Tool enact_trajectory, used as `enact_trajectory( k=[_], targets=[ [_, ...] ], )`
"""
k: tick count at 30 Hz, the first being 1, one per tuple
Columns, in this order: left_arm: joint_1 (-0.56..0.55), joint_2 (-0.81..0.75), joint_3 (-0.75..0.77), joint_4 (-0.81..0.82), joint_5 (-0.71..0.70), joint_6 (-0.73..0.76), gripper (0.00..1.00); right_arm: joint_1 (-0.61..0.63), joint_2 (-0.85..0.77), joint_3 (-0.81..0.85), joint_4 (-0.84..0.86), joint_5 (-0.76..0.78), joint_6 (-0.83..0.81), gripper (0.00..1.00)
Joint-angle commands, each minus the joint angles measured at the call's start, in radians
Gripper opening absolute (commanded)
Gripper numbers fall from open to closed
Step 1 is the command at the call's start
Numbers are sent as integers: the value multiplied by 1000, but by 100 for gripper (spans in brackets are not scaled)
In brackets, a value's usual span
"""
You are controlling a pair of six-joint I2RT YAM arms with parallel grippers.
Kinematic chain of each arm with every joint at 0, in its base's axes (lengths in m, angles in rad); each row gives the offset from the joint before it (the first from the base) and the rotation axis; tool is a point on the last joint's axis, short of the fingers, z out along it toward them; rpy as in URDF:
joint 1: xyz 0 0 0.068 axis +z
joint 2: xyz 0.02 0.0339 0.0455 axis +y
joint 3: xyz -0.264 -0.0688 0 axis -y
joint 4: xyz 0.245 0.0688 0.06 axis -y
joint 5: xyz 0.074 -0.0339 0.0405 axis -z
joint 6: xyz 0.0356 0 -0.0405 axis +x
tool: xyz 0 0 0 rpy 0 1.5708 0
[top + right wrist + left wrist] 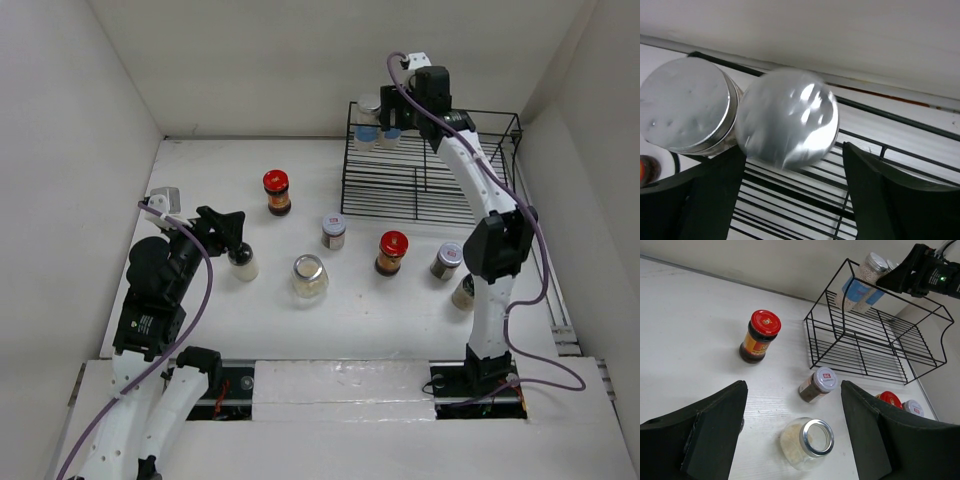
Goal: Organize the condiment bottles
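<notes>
Top external | wire rack (400,190): 2 blue-labelled jars (368,128) inside | right pincer (792,151) apart astride 1 | left pincer (793,385) apart

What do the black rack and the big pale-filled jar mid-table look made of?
Rack: thin rods in an open grid, likely black-coated metal wire. Jar: clear glass, probably, since pale contents show through its wall; lid looks like shiny metal, mirroring light.

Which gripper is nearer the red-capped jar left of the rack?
Left. The left gripper sits near-left of the red-capped jar; the right gripper is away over the rack's back corner.
</notes>
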Motion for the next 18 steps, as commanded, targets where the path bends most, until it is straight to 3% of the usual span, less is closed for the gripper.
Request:
enact_trajectory(
  k=[1,6,9,12,13,15,18],
  targets=[
    [4,4,-3,29,2,8,71,12,-45,89,36,7,-3,84],
    [4,4,-3,29,2,8,71,12,-136,109,35,31,-3,91],
    [4,4,-3,29,2,8,71,21,-231,-30,118,41,-3,88],
    [4,4,-3,29,-7,8,71,70,-388,-194,257,16,-3,45],
    [4,4,-3,29,-7,8,71,88,-454,-306,290,-8,-3,21],
    [4,-6,-3,29,-7,8,70,175,-500,-403,342,-56,-3,13],
    [4,-6,-3,29,-21,8,65,283,-512,-521,399,-67,-23,17]
  ],
)
